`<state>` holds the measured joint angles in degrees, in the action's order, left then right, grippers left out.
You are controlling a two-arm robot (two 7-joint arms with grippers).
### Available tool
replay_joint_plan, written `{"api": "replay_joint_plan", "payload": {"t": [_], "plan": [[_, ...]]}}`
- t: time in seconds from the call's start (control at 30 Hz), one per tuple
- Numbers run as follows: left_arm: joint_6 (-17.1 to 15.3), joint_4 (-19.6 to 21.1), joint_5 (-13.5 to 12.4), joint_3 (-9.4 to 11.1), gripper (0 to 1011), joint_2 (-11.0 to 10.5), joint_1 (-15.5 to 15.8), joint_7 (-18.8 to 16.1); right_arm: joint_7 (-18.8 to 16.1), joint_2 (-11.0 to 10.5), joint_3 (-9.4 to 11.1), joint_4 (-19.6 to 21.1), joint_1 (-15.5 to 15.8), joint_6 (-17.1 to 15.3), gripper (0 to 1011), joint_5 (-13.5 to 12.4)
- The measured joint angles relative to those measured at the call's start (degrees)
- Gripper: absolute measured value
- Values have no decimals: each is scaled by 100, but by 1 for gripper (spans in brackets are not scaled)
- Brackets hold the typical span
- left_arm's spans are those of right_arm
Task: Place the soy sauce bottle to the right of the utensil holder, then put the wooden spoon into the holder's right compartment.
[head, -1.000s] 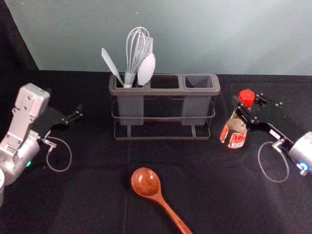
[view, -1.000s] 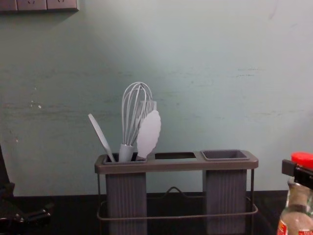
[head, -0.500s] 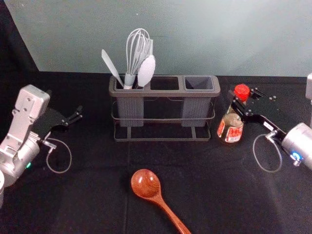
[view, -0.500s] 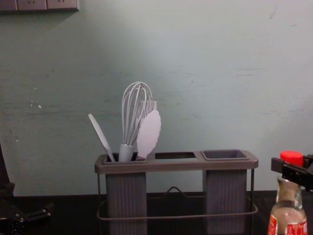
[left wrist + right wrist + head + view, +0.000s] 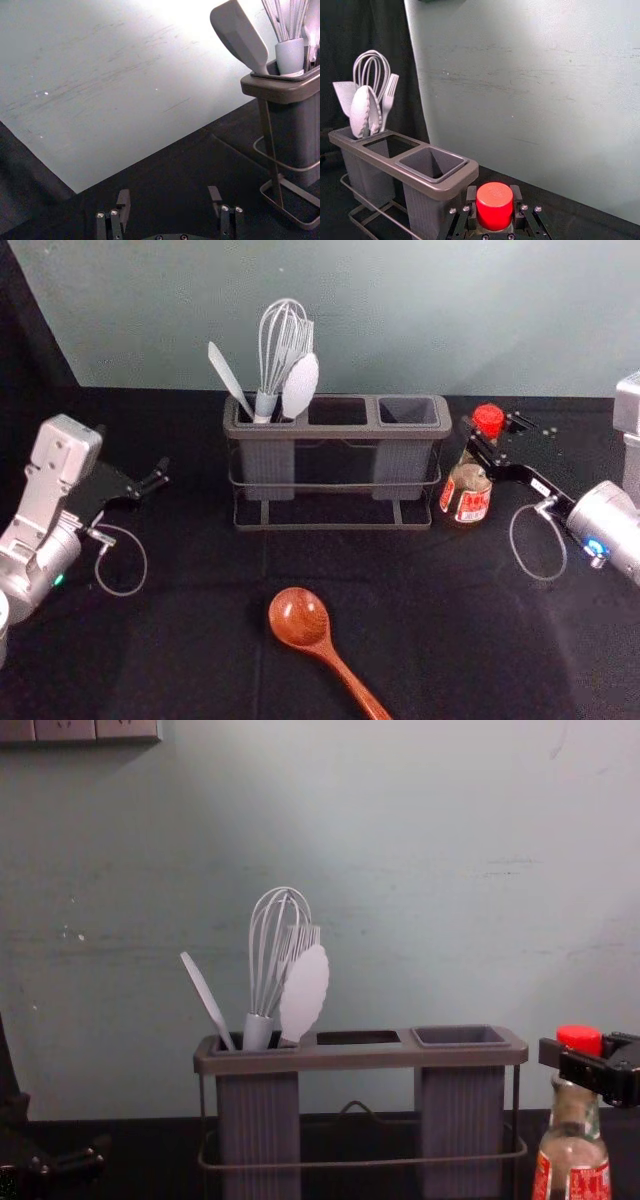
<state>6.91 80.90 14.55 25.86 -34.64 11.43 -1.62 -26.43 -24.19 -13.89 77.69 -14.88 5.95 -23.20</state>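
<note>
From my seat, the way down into the right compartment (image 5: 408, 410) is open from above; the utensils (image 5: 283, 340) stand tall in the left one, across the middle opening (image 5: 338, 412), so I'd watch them on that side. On the holder's (image 5: 355, 429) right, the bottle (image 5: 466, 495) and the right gripper (image 5: 488, 424) closed round its cap block the passage, with only a sliver between bottle and frame. The right arm's cable (image 5: 541, 581) loops into the space nearer me. I have a wide lane between the left gripper (image 5: 163, 472) and the holder, and a strip of table (image 5: 200, 590) between holder and spoon (image 5: 300, 618). Behind, the wall (image 5: 400, 320) limits reach.
</note>
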Motion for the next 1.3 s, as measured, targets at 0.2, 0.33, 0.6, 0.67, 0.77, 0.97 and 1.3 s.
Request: {"api": "replay_joint_plan", "payload": {"t": [0.2, 0.33, 0.6, 0.67, 0.77, 0.97, 1.3], "plan": [[0, 0, 0, 0, 1011, 0, 0, 0, -2, 48, -4, -102, -45, 41, 393, -2], [0, 0, 0, 0, 1011, 0, 0, 0, 6, 67, -3, -131, -55, 53, 393, -1], [0, 0, 0, 0, 1011, 0, 0, 0, 36, 112, 23, -136, -53, 64, 436, -16], [0, 0, 0, 0, 1011, 0, 0, 0, 58, 119, 35, -103, -36, 64, 520, -20], [0, 0, 0, 0, 1011, 0, 0, 0, 68, 115, 57, -43, -8, 64, 600, -24], [0, 0, 0, 0, 1011, 0, 0, 0, 149, 28, 185, 284, 141, 62, 773, -49], [0, 0, 0, 0, 1011, 0, 0, 0, 295, -119, 354, 949, 550, 31, 1000, -55]]}}
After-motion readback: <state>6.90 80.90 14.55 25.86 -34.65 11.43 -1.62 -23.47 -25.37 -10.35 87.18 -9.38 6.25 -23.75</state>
